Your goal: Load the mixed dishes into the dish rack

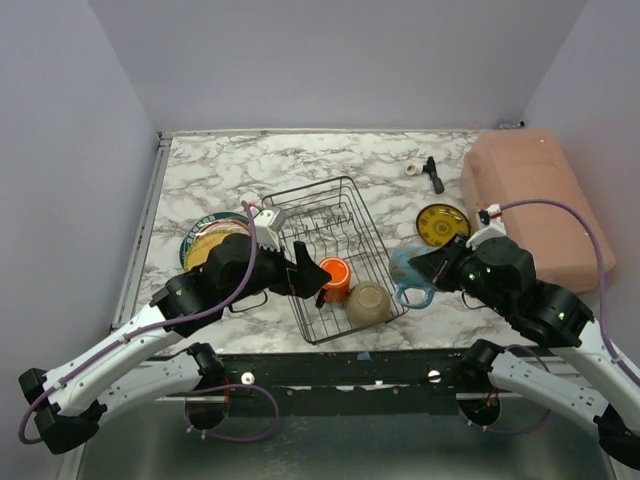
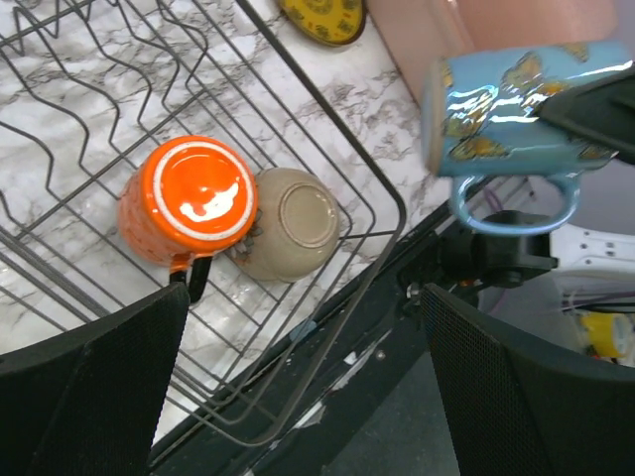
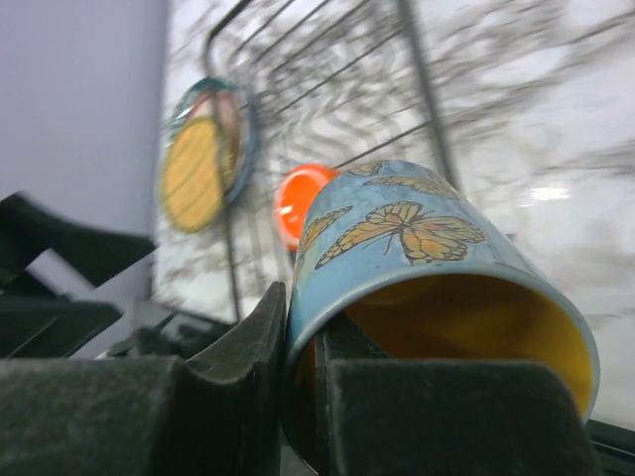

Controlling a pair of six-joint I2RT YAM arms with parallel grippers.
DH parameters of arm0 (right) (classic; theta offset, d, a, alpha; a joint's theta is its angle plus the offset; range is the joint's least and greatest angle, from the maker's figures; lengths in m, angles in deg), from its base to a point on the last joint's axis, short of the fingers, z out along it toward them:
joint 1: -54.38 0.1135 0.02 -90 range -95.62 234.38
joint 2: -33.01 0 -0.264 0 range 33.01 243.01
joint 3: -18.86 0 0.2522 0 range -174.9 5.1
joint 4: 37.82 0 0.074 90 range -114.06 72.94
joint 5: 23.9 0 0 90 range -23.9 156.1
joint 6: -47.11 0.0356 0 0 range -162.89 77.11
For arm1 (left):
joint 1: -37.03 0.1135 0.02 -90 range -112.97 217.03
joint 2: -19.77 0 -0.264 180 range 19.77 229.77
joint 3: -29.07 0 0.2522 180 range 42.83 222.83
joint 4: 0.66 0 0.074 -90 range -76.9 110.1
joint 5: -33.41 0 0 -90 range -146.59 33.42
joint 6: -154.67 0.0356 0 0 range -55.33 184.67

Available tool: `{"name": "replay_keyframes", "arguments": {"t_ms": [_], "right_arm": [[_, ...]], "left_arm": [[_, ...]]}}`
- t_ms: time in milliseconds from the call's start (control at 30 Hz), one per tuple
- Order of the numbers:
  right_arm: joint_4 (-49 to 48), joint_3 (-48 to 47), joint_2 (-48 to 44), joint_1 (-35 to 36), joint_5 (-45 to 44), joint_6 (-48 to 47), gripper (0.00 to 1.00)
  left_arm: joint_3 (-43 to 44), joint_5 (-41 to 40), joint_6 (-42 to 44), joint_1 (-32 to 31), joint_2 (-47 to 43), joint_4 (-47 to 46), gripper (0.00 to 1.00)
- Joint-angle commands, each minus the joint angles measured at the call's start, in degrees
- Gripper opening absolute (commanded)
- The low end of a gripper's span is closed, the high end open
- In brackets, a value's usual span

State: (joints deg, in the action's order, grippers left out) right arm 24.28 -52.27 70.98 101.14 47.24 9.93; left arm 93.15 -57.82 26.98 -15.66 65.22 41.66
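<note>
near the worktop's front edge, blue mug (image 3: 417,248) gripped
my right claw (image 3: 303,347) pinches its rim; my left claw (image 2: 303,297) gapes wide near the orange mug (image 2: 189,198).

The top view looks down from high behind the arm bases (image 1: 205,365), facing forward over the whole desk (image 1: 230,160), far enough back to take in the entire dish rack (image 1: 318,215). The left wrist view looks steeply down past the left tool (image 2: 303,342), close over the rack's near right corner and the orange mug (image 2: 189,203). The right wrist view sits low and very close behind the right tool (image 3: 298,387); the blue mug (image 3: 417,248) fills it, with the rack blurred beyond. All three views share both mugs and part of the rack.
</note>
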Motion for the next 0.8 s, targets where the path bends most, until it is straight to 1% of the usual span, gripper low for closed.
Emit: {"name": "replay_keyframes", "arguments": {"t_ms": [0, 133, 167, 267, 367, 467, 600, 767], "right_arm": [[-28.84, 4.72, 0.07, 0.17, 20.40, 3.13, 0.00], [-46.37, 10.15, 3.15, 0.17, 30.42, 9.67, 0.00], [-50.92, 11.19, 4.03, 0.17, 31.84, 11.31, 0.00], [-60.23, 13.70, 6.55, 0.17, 35.67, 15.11, 0.00], [-69.08, 15.81, 9.13, 0.17, 39.52, 18.66, 0.00], [-78.65, 18.41, 10.61, 0.22, 41.38, 22.82, 0.00], [-85.51, 20.00, 12.19, 0.17, 42.58, 25.84, 0.00], [-92.52, 21.06, 14.69, 0.21, 44.97, 29.21, 0.00]], "left_arm": [[-2.68, 7.83, -5.09, 1.73, -2.91, -6.68, 0.99], [-5.79, 10.72, -9.56, 3.36, -5.60, -11.05, 0.98], [-6.80, 11.28, -11.00, 3.86, -6.48, -12.05, 0.99], [-10.18, 13.22, -15.66, 5.90, -9.79, -16.06, 0.99], [-14.31, 16.36, -21.66, 9.34, -13.12, -20.36, 0.98], [-18.59, 20.52, -28.26, 13.07, -15.99, -25.93, 0.99], [-22.45, 25.74, -34.62, 16.65, -16.78, -32.64, 0.99], [-24.86, 31.55, -40.00, 18.04, -13.63, -43.56, 0.98]]}}
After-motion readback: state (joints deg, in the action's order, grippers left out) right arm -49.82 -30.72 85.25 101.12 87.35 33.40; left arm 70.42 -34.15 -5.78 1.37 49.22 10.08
